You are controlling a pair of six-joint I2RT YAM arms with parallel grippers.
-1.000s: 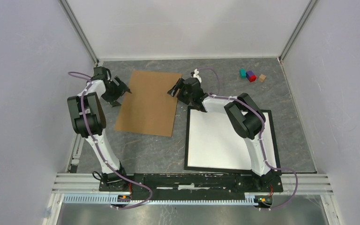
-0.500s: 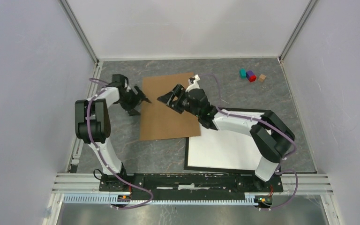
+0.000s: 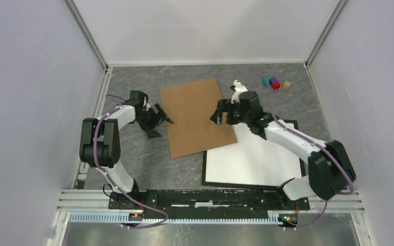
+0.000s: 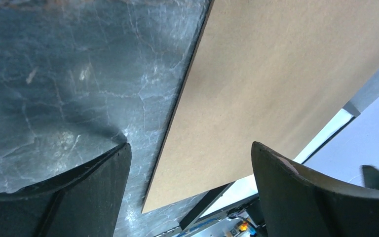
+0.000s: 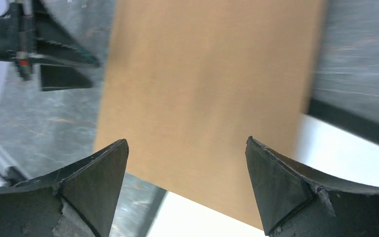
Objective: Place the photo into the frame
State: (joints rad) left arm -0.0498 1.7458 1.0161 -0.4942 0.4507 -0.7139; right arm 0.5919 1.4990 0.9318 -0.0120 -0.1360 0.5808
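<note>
Top external: thin black rectangular frame, white sheet inside

White-and-black arms, purple cables, black jaws.

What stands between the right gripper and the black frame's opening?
The brown board lies under the open right gripper, and its near right corner covers the frame's far left corner. A white sheet fills the rest of the opening.

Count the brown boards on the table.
1: the brown board lies flat mid-table, its near right corner overlapping the far left corner of the frame. Anything beneath the board is hidden.
</note>
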